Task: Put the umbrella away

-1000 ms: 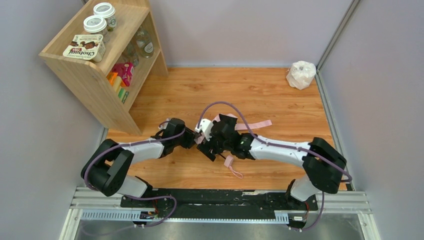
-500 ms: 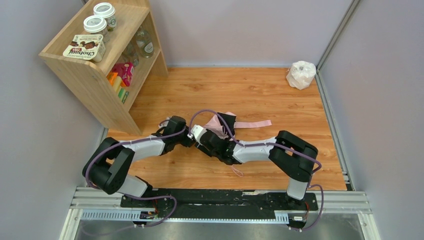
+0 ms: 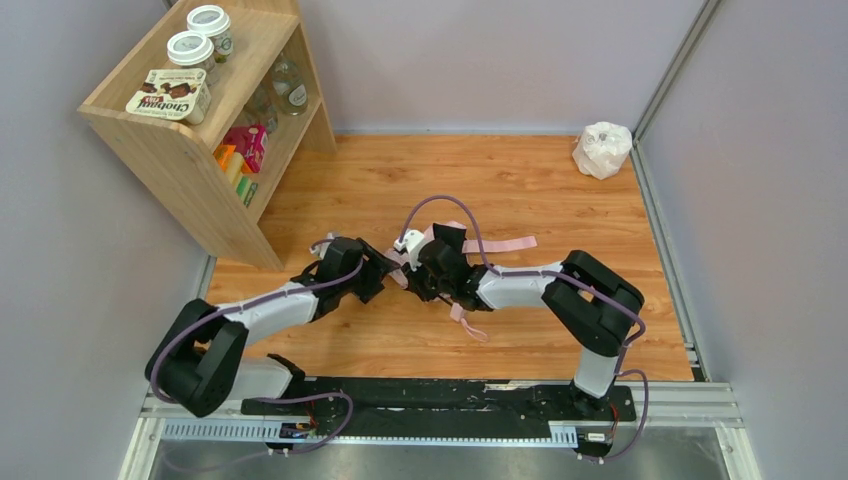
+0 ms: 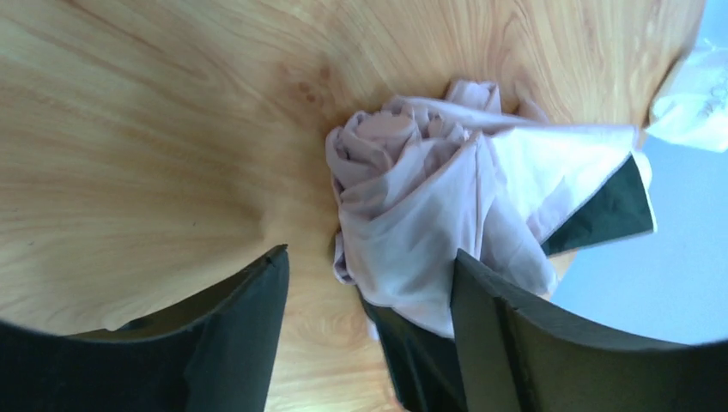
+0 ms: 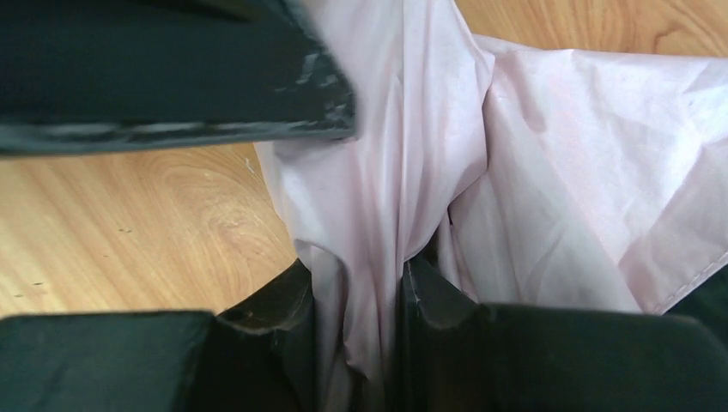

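From overhead, one umbrella (image 3: 426,240) lies mid-surface (image 3: 520,190), bunched where the two arms meet. Its long axis is mostly hidden beneath them, with one strap (image 3: 505,244) trailing right and one wrist loop (image 3: 466,326) toward the bases. At the left wrist, the left claw (image 4: 369,343) gapes open, the rolled pink fabric just ahead and nearer its right finger. At the right wrist, the right claw (image 5: 356,300) is pinched on a fold of that fabric — the arm better placed to carry it, I'd say.

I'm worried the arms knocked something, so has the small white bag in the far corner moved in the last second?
No. The white bag sits in the same far right corner of the table as a second ago.
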You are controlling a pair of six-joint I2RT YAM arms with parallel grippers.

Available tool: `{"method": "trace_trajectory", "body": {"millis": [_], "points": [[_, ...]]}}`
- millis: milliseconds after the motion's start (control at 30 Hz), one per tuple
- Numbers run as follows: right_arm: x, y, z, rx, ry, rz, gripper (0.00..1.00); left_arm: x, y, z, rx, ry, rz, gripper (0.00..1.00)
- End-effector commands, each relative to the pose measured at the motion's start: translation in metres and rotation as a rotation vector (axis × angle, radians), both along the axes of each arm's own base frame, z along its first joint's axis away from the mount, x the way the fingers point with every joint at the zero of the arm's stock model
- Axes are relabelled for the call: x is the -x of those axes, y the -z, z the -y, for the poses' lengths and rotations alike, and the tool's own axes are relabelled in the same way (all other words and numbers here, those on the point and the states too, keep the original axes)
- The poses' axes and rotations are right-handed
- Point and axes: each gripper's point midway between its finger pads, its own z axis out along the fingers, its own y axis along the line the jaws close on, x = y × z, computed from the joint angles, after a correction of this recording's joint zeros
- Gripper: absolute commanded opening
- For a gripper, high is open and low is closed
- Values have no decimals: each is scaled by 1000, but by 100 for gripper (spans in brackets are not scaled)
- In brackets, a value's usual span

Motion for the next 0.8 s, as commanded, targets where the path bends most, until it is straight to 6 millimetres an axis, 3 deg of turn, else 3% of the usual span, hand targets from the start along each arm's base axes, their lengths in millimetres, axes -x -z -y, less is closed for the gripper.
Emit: {"method": "trace_trajectory", "body": {"millis": [0, 233, 367, 500, 533, 767], "points": [[75, 61, 30, 26, -73, -416, 0, 9, -22, -10, -11, 61, 109, 75], [87, 44, 26, -142, -99, -621, 0, 11, -64, -14, 83, 48, 268, 76], [77, 37, 26, -222, -73, -701, 0, 6, -74, 0, 156, 66, 268, 76], [66, 35, 24, -279, -43, -755, 0, 5, -59, 4, 191, 22, 154, 77], [64, 35, 24, -284, -36, -762, 0, 11, -45, 2, 172, 7, 81, 77], [53, 37, 20, -288, -26, -774, 0, 16, -44, -2, 92, -68, 18, 77]]}}
